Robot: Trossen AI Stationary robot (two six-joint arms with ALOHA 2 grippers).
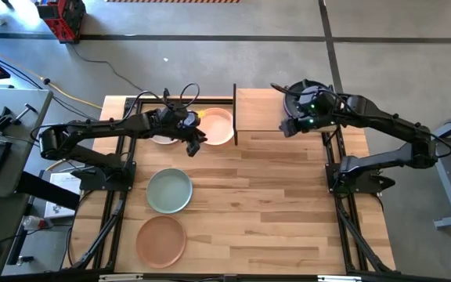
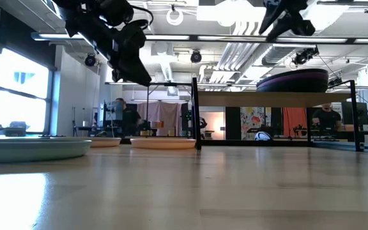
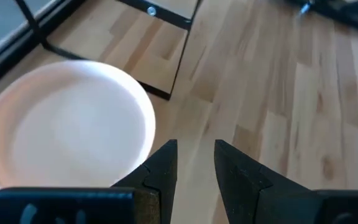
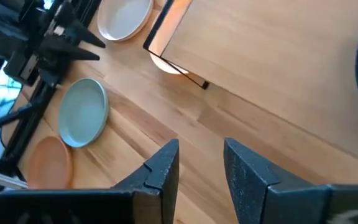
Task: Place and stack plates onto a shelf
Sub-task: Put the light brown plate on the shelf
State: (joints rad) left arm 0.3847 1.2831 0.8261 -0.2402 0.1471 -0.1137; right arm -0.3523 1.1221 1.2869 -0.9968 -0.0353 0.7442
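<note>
Left gripper (image 1: 195, 146) raised above the table, just beside the peach plate (image 1: 216, 126), on its near side; jaws parted by a narrow gap, holding nothing and touching nothing, as seen in the left wrist view between the 2 dark fingers (image 3: 160, 171). Right gripper (image 1: 286, 128) up over the shelf (image 1: 261, 110), near its front edge, next to the plate stack; jaws also a little apart in the right wrist view, with nothing between the fingers (image 4: 163, 167). On the shelf, at its right end, 1 stack of plates (image 2: 292, 80) with a dark teal plate on top and purple and black ones under it; exact count not readable. Down on the table, left of the shelf's black post, the peach plate and beside it a beige plate (image 4: 125, 17), partly hidden under the left arm in the high view. Nearer the front, a sage green plate (image 1: 169, 190), and closest to the front edge a terracotta plate (image 1: 161, 240), the 2 near each other, not touching.
</note>
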